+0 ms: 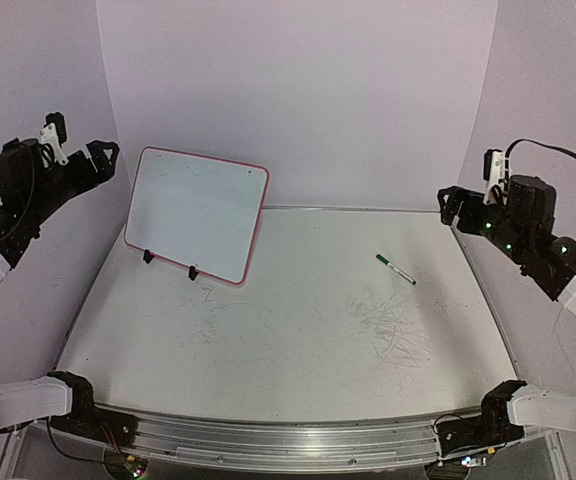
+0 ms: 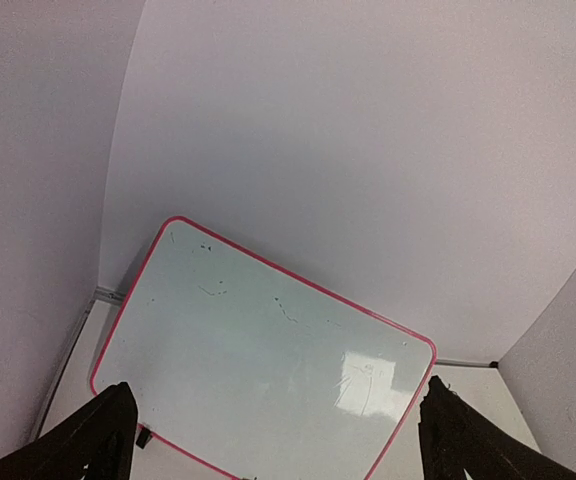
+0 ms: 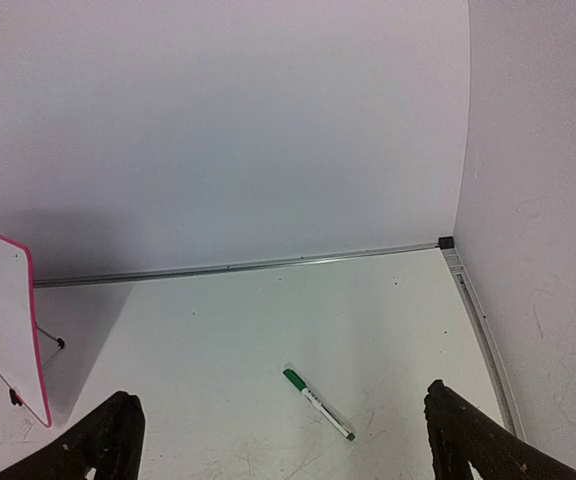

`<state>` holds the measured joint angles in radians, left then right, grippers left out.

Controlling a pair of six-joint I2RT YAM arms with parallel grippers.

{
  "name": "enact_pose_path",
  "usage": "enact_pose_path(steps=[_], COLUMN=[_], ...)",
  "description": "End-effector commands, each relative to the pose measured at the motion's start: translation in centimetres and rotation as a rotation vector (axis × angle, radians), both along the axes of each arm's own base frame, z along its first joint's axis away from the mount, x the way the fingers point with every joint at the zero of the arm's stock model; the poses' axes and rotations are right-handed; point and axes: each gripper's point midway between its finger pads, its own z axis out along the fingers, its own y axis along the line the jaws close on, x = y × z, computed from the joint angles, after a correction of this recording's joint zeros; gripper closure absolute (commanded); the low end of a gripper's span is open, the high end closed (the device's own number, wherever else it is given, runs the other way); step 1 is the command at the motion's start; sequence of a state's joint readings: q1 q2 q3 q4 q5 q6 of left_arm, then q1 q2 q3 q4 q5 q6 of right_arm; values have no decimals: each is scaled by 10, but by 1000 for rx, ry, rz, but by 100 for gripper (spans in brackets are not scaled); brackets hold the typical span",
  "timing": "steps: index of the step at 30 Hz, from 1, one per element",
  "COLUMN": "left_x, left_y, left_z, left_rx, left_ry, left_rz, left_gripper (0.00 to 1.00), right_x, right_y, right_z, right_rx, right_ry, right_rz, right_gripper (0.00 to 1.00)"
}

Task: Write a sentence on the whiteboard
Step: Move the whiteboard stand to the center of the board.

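Pale walls enclose the scuffed worktop [image 1: 298,330], at whose far left the whiteboard [image 1: 200,212] is propped, tilted back. A green pen [image 1: 395,269] is laid well apart, rightward. The left hand [image 2: 278,385] and right hand [image 3: 280,391] are held spread wide, gripping nothing.

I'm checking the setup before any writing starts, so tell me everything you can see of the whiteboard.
The whiteboard is a white rectangular panel in a thin red-pink frame with rounded corners, glossy enough to show a glare patch. It stands at the far left of the table, leaning back, on two small black clip feet. Its surface carries only faint smudges, no legible writing. Only the table touches it.
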<state>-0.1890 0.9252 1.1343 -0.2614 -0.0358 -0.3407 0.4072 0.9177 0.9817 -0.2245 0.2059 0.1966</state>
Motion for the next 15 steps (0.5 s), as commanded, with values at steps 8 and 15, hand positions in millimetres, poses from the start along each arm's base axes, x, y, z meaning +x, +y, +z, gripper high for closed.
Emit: enact_pose_path(steps=[8,15], left_x=[24,18], left_y=[-44,-59], left_z=[-134,-216], left_rx=[-103,-152], left_ry=[344,503], left_rz=[-198,-216], left_gripper=[0,1], right_x=[17,22], right_y=[21,44], right_z=[-7,-34], right_rx=[31,47], right_ry=[17,83], right_rz=[70,174], right_gripper=[2,2])
